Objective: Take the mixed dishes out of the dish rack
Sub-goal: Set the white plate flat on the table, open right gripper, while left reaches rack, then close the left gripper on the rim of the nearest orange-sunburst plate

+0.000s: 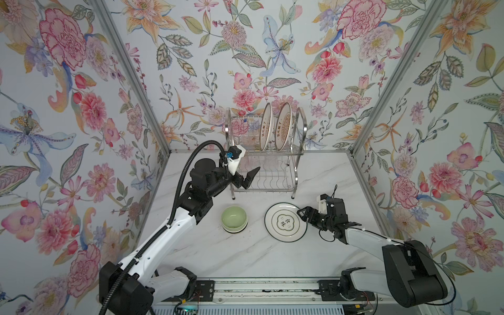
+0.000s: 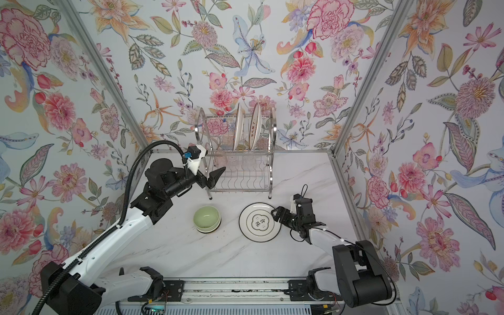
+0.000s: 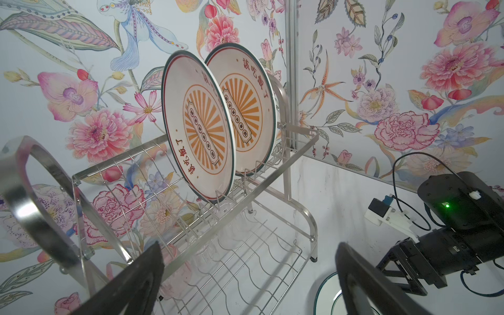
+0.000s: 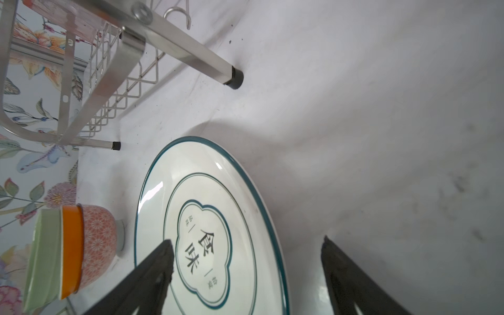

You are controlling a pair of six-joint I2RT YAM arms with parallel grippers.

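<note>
The left gripper, wide open and empty, faces the dish rack, where two sunburst plates stand upright on the top shelf; one likely comes next, pinched by its rim. The bowls and a flat plate sit on the table, and the right gripper straddles that plate's edge, fingers released. Only the right wrist view shows the bowls are a stack of three.

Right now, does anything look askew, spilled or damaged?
Nothing stands out. Two sunburst-patterned white plates stand slotted in the silver wire dish rack; the teal-rimmed white plate lies flat beside the stacked green, orange and pink bowls.
</note>
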